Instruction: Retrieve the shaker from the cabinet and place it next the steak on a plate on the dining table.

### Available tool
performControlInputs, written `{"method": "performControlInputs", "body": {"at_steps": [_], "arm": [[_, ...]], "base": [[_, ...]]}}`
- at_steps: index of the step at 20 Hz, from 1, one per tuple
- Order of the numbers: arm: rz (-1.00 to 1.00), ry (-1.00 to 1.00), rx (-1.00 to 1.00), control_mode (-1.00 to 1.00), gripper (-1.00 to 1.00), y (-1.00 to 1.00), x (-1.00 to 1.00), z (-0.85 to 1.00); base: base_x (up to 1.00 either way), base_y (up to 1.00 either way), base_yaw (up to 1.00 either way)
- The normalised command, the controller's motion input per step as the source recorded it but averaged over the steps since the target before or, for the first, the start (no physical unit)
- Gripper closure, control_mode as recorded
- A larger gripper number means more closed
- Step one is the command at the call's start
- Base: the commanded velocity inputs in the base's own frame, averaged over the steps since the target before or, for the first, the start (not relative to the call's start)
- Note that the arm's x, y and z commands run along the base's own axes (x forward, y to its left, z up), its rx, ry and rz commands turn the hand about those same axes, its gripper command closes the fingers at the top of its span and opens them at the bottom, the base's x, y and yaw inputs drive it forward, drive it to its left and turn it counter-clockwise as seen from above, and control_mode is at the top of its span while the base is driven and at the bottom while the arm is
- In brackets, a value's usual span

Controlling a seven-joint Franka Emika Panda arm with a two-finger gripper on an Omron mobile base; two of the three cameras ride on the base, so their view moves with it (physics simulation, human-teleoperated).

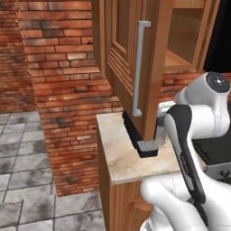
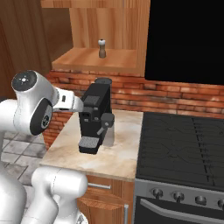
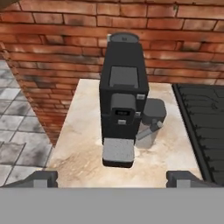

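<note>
The tiny dark shaker [image 2: 102, 48] with a pale cap stands upright on the bottom shelf of the reddish-brown cabinet [image 2: 83, 59]. The cabinet [image 1: 119, 54] has its panelled door swung open, and the long grey bar handle [image 1: 140, 67] faces outward. My gripper [image 3: 113, 179] is open, its two fingertips [image 3: 43, 178] set wide apart with nothing between them. It hangs in front of the counter, below the shelf, and looks at a black coffee machine [image 3: 123, 105]. The steak, the plate and the dining table are out of view.
The coffee machine [image 2: 94, 116] stands on a marble-topped counter [image 2: 118, 153] right under the shelf. A black stove [image 2: 183, 144] adjoins the counter on the right. A brick wall [image 1: 63, 81] runs behind, and the open door [image 1: 149, 90] juts out over the counter.
</note>
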Motion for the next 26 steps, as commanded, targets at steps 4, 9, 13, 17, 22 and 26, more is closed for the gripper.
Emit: {"method": "performControlInputs", "body": {"at_steps": [4,9,13,17,22,26], "arm": [[0.0,-0.15,0.0,-1.0,-1.0,-0.11,-0.09,0.67],[0.0,-0.02,0.0,-1.0,-1.0,-0.18,0.0,0.56],[0.0,0.0,0.0,-1.0,-1.0,-0.16,0.0,0.54],[0.0,-0.01,0.0,-1.0,-1.0,-0.04,0.02,0.46],[0.0,-0.01,0.0,-1.0,-1.0,0.0,0.1,0.41],[0.0,-0.01,0.0,-1.0,-1.0,0.0,0.13,0.33]], "base": [[0.0,0.0,0.0],[0.0,0.0,0.0],[0.0,0.0,0.0],[0.0,0.0,0.0],[0.0,0.0,0.0],[0.0,0.0,0.0]]}}
